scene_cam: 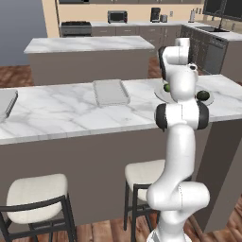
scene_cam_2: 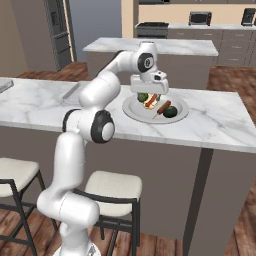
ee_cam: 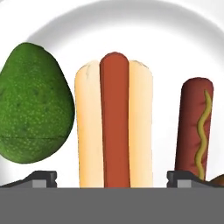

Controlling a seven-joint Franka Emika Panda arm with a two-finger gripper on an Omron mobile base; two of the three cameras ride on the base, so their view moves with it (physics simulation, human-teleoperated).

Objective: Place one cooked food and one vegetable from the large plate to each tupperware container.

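The gripper (ee_cam: 112, 178) is positioned directly above the large plate (scene_cam_2: 131, 112), pointing down at its contents; in the hand view the two fingertips (ee_cam: 40, 178) stand wide apart at the lower edge, one to each side of a hot dog in a bun (ee_cam: 113, 122); the jaws are spread wider than the bun and grip nothing; whether the tips touch the plate surface cannot be determined.

Items relative to the hand, as seen in the hand view: the hot dog in a bun lies centred between the fingertips, its length running away from the hand; an avocado (ee_cam: 34, 105) lies just beside the bun on the left, close to the left fingertip; a corn dog with a mustard stripe (ee_cam: 195, 127) lies to the right of the bun, apart from it, in line with the right fingertip.

In the right base view the plate rests on the marble counter (scene_cam_2: 220, 120), under the hand; a second dark green avocado (scene_cam_2: 170, 112) sits on the plate on the side away from the arm, beyond the corn dog.

In the left base view one tupperware container (scene_cam: 110, 91) lies on the same counter, well apart from the hand to its left; the corner of a second container (scene_cam: 6, 105) shows at the far left edge, farther still from the hand.
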